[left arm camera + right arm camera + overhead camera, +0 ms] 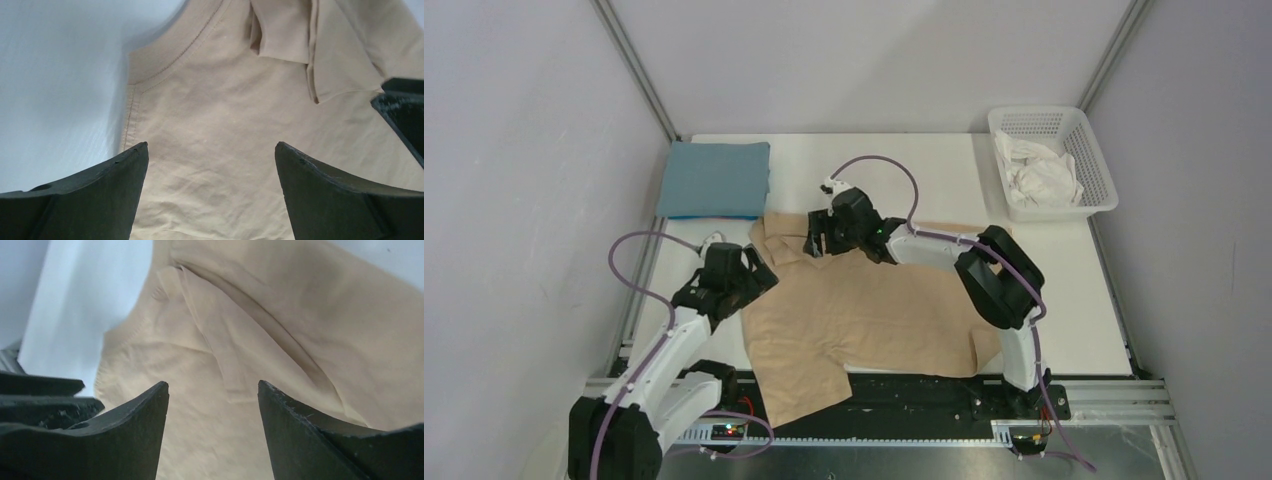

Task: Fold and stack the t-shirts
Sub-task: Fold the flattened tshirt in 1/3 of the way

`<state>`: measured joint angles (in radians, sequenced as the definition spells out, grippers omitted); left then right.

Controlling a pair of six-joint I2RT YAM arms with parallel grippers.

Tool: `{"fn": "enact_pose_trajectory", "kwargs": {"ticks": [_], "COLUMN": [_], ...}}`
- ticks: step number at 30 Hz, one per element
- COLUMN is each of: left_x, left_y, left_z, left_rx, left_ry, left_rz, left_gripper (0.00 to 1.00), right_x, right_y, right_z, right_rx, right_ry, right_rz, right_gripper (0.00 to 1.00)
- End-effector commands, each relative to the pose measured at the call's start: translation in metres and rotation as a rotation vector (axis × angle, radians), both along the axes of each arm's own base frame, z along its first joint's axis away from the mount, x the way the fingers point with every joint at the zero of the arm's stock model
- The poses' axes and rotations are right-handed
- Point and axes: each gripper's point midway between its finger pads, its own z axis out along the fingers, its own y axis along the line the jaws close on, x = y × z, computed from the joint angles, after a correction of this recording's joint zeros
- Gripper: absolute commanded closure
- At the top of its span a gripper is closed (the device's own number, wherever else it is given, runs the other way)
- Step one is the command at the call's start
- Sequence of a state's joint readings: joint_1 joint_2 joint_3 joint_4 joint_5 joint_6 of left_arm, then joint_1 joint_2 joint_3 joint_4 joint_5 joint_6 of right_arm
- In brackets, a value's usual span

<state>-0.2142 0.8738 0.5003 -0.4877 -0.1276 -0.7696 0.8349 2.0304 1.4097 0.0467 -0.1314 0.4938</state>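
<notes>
Overhead, the tan-beige t-shirt (864,310) lies spread flat under both grippers. Only this view catches the folded teal-blue t-shirt (714,178) well beyond the left gripper (759,272), and the white basket (1096,165) well to the right of the right gripper (817,238). Wrist views add the rest: left jaws spread wide, nothing between them, shoulder seam and collar just ahead; right jaws parted somewhat less, also empty, creased tan cloth below and ahead; contact with the cloth cannot be told.
</notes>
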Motion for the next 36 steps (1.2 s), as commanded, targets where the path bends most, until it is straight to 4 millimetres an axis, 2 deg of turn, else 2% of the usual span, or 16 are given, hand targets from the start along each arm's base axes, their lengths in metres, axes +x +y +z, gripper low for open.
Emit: {"fn": "enact_pose_trajectory", "kwargs": {"ticks": [1, 4, 6, 10, 17, 26, 30, 33, 36], "left_x": [0.022, 0.034, 0.040, 0.046, 0.046, 0.044, 0.043, 0.043, 0.043], "left_y": [0.002, 0.007, 0.009, 0.013, 0.019, 0.024, 0.025, 0.027, 0.029], "left_z": [0.019, 0.024, 0.026, 0.027, 0.027, 0.023, 0.023, 0.024, 0.024], "left_rx": [0.030, 0.055, 0.061, 0.071, 0.087, 0.098, 0.100, 0.103, 0.105], "left_ry": [-0.045, -0.042, -0.039, -0.036, -0.038, -0.028, -0.031, -0.035, -0.036], "left_rz": [0.024, 0.048, 0.051, 0.062, 0.075, 0.086, 0.089, 0.093, 0.097], "left_gripper": [0.00, 0.00, 0.00, 0.00, 0.00, 0.00, 0.00, 0.00, 0.00], "right_x": [-0.013, -0.011, -0.016, -0.010, -0.001, -0.005, -0.001, 0.001, 0.001], "right_y": [-0.010, -0.007, -0.006, -0.001, 0.000, -0.002, -0.005, -0.006, -0.006], "right_z": [0.020, 0.016, 0.006, -0.012, -0.034, -0.054, -0.051, -0.048, -0.046], "right_rx": [-0.122, -0.220, -0.285, -0.365, -0.446, -0.485, -0.497, -0.500, -0.497], "right_ry": [-0.189, -0.297, -0.305, -0.299, -0.295, -0.258, -0.269, -0.273, -0.272], "right_rz": [0.084, 0.083, 0.107, 0.108, 0.092, 0.107, 0.085, 0.077, 0.081], "right_gripper": [0.32, 0.35, 0.37, 0.43, 0.48, 0.55, 0.65, 0.79, 0.89]}}
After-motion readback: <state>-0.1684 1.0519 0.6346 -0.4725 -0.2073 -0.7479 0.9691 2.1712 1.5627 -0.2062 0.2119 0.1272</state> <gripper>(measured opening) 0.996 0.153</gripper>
